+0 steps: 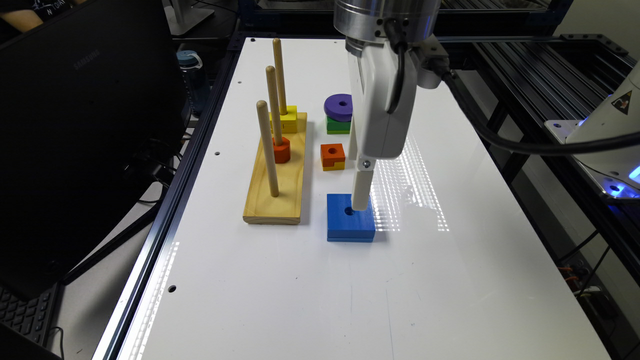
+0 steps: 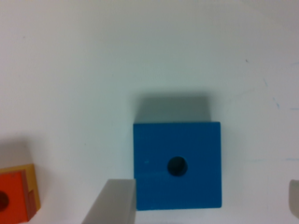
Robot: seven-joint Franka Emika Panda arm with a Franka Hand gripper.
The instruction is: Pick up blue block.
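Note:
The blue block [image 1: 350, 222] is a flat bright-blue square with a small round centre hole, lying on the white table [image 1: 310, 300]. My gripper [image 1: 356, 184] hangs straight over it, its lower tip still well above the block's top face. In the wrist view the blue block [image 2: 176, 163] lies between the two fingers of the gripper [image 2: 203, 200]. One grey finger [image 2: 112, 203] stands at the block's edge and the other finger [image 2: 294, 198] is well apart from it. The gripper is open and holds nothing.
An orange cube on a yellow piece [image 1: 333, 156] and a purple disc on a green block [image 1: 338, 114] sit beyond the blue block. A wooden peg board [image 1: 276, 175] with three upright pegs stands at the exterior view's left. A dark monitor [image 1: 85, 125] borders the table.

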